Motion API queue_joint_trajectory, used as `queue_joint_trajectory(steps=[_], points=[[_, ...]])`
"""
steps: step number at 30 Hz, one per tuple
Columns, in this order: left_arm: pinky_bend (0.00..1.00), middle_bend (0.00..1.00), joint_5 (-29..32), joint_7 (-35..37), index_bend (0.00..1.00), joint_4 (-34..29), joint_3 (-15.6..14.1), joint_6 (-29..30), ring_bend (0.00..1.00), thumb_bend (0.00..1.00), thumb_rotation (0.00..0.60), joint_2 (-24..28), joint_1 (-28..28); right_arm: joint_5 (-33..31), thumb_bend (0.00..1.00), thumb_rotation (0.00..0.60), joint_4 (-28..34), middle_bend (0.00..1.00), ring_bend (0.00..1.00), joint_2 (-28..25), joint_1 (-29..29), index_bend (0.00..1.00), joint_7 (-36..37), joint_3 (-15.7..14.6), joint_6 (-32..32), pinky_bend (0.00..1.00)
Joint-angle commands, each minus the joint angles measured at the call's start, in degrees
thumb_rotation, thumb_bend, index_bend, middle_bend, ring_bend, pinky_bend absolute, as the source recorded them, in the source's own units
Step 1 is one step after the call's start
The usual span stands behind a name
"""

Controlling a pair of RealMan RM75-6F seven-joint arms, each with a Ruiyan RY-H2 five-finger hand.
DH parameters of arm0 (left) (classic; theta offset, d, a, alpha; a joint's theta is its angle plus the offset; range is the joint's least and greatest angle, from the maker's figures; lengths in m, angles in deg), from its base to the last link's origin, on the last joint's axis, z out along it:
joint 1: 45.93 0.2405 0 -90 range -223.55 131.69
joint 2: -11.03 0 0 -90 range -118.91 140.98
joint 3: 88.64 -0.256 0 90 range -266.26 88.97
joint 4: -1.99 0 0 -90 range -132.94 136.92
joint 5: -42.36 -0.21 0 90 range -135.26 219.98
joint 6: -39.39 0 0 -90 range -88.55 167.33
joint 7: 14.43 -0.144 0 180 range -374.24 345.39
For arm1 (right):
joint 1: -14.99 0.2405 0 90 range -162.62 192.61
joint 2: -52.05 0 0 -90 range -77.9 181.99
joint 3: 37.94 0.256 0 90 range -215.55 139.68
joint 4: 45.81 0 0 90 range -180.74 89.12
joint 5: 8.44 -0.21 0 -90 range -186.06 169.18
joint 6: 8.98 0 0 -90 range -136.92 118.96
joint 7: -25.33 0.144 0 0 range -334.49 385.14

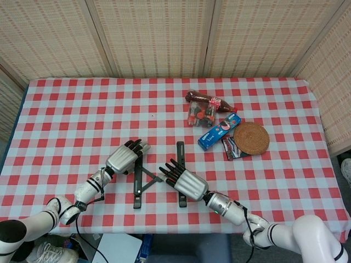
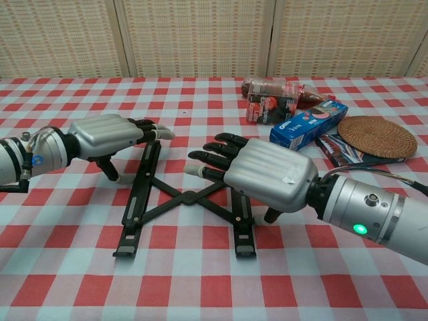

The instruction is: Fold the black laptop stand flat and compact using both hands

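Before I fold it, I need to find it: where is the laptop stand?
The laptop stand lies opened out near the table's front edge in the head view, between the left robot hand and the right robot hand.

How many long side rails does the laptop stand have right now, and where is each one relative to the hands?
2. The left rail lies under the fingertips of the left robot hand. The right rail runs beneath the right robot hand, which hides its far end. Crossbars join them.
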Motion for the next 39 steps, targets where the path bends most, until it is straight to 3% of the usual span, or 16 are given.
queue_joint_trajectory(steps=[1,39], points=[[0.16,0.0,0.03,0.19,0.0,0.07,-0.05,-0.04,0.0,0.27,0.6,-0.1,-0.02,-0.11,0.0,0.6,-0.79,0.0,0.0,0.58,0.02,0.0,0.27,0.1,-0.19,0.0],[0.16,0.0,1.74,4.82,0.0,-6.98,0.85,-1.34,0.0,0.27,0.6,2.38,-0.53,0.36,0.0,0.6,-6.88,0.0,0.0,7.15,1.25,0.0,3.44,2.19,-5.65,0.0]])
